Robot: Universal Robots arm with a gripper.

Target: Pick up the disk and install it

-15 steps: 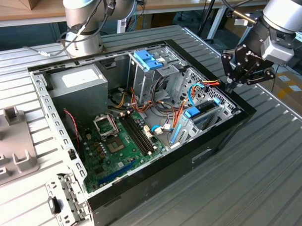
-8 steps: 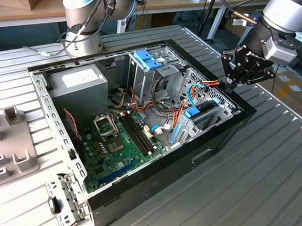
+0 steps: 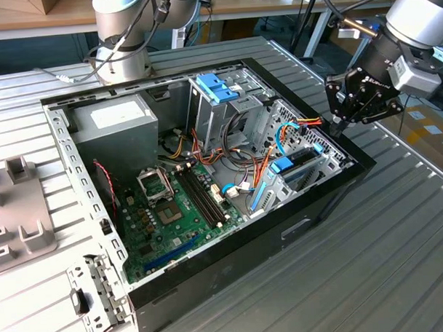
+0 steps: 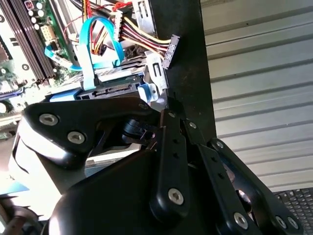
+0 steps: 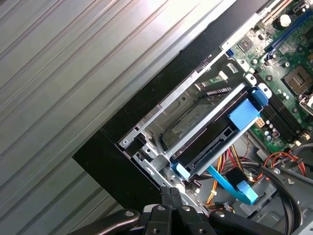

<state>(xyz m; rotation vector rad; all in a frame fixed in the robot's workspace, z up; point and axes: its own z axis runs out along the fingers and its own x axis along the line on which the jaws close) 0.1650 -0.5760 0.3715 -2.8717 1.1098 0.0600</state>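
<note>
the disk looks like it is already in its place. in the exterior view it sits in the metal drive cage at the right end of the open computer case, with its blue tab pointing toward the motherboard. in the first wrist view the disk lies flat in its slot, with its bright blue frame around it and a blue cable reaching the end of it. so i think the picking up part is done, and the putting in part is done or nearly done. i cannot tell if the disk is pushed all the way home or clicked in. the gripper hangs just over the right edge of the case, near the cage, and it is not touching the disk. its fingers are pressed together with nothing between them, which shows best in the second wrist view, where the black fingers meet at a point next to the black case wall. the big grey power supply sits at the far left of the case, well apart from the hand.
</note>
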